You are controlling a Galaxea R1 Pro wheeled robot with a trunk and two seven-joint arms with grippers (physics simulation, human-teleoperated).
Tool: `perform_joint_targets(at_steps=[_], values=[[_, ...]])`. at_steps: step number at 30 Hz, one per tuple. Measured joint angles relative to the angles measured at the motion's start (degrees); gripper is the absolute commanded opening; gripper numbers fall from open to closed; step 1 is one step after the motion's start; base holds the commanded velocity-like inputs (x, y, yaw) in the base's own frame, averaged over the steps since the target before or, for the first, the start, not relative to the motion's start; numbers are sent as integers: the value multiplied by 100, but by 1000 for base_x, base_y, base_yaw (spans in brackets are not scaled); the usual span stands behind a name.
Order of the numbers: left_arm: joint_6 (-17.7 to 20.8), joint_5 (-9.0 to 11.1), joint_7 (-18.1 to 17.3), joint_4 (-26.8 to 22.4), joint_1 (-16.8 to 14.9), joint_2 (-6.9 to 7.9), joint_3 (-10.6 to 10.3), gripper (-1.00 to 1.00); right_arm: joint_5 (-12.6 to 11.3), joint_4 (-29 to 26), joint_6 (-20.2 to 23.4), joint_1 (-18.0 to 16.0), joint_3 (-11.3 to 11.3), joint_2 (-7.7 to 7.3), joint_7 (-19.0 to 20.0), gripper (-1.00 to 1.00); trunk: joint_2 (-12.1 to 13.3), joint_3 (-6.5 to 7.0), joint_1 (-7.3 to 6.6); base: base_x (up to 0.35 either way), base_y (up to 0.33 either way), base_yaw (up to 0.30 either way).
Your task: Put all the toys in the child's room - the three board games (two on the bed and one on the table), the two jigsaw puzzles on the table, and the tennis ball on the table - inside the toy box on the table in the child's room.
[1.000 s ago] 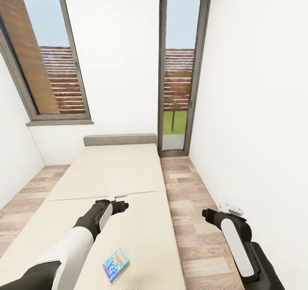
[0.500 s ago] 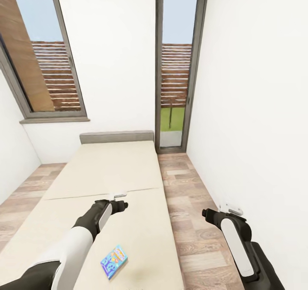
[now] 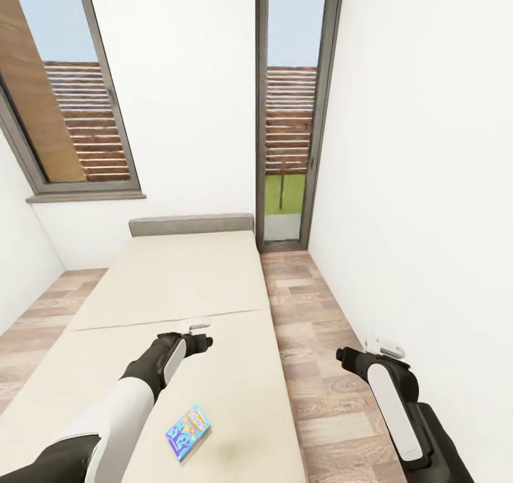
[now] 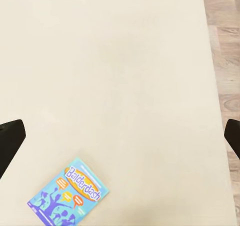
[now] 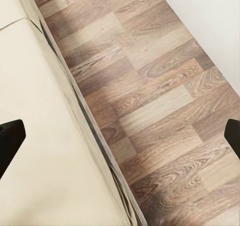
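Low in the head view, a little left of centre, a small blue board game box lies flat on the bare beige mattress of the bed, close to the bed's near end and turned at an angle to its edges. The left wrist view shows the same box in the lower left of its frame, with the title "Balderdash" printed in white letters on an orange oval across a blue cover, orange speech bubbles and dark purple figures below it; the smaller print is too fine to read.

The left tool is held out over the middle of the mattress, above the seam that crosses it, well apart from the box and farther up the frame. In the left wrist view its two dark fingertips sit at opposite side edges of the frame, so the jaws are spread wide with nothing between them.

The right tool hangs at the lower right of the head view, over the wood-plank floor between the bed and the white wall. In the right wrist view its dark fingertips likewise stand at opposite edges, wide apart and empty, with the bed's side edge running diagonally below.

Beyond the grey headboard, a tall dark-framed window stands at upper centre and a second window at upper left.
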Motion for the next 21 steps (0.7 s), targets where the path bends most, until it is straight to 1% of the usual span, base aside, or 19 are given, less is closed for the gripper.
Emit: perform_joint_targets(at_steps=[4, 12, 21], values=[[1, 1, 2, 0, -1, 1, 0, 100, 0, -2, -1, 2, 3, 1, 0, 100, 0, -9, 0, 0, 0, 78], [0, 0, 1, -3, 0, 5, 1, 100, 2, -3, -1, 2, 3, 2, 0, 100, 0, -58, 0, 0, 0, 147], [-16, -5, 4, -1, 1, 1, -8, 100, 0, 12, -4, 2, 3, 2, 8, 100, 0, -96, 0, 0, 0, 24]])
